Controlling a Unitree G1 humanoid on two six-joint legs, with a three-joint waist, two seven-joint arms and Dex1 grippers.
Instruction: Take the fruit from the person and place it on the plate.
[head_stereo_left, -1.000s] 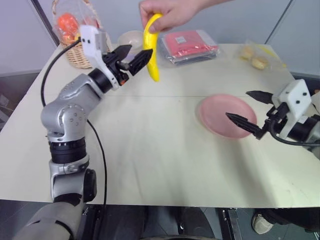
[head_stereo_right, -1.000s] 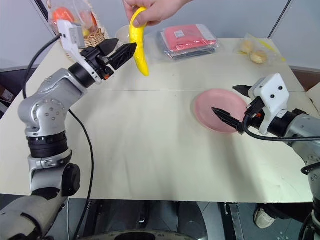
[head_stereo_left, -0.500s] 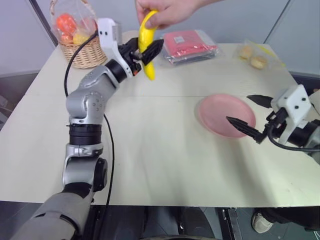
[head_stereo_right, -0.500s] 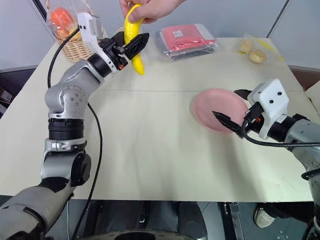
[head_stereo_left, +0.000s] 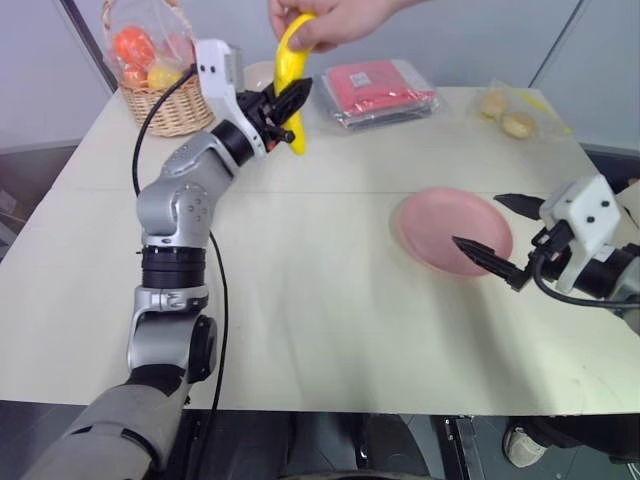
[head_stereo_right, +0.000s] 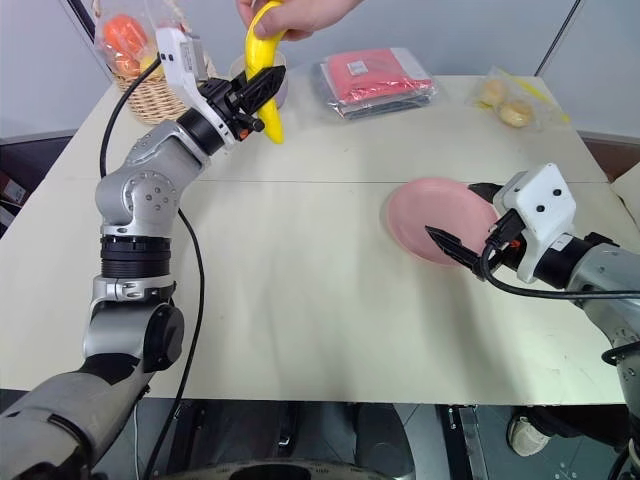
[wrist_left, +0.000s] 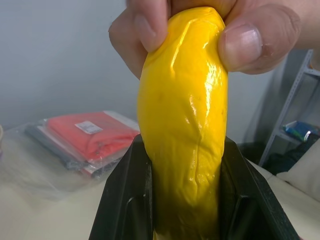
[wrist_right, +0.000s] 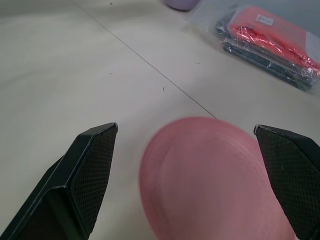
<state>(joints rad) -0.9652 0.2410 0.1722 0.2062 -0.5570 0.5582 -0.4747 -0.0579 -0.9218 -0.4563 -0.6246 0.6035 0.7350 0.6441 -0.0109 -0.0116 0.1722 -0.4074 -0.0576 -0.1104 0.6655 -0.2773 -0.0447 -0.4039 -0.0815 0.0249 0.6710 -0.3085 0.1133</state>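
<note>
A person's hand holds the top of a yellow banana above the table's far side. My left gripper is shut on the fruit's lower half; in the left wrist view the black fingers press both sides of the banana while the person's fingers still pinch its top. The pink plate lies empty on the right half of the table. My right gripper hovers open at the plate's near right rim, the plate showing between its fingers.
A wicker basket of round orange and yellow fruits stands at the far left. A small pale bowl sits behind the banana. Red packets in plastic and a bag of buns lie along the far edge.
My left gripper moved forward from beside the banana to around it, then shut on it. The person's hand keeps its hold. The right arm has stayed put.
</note>
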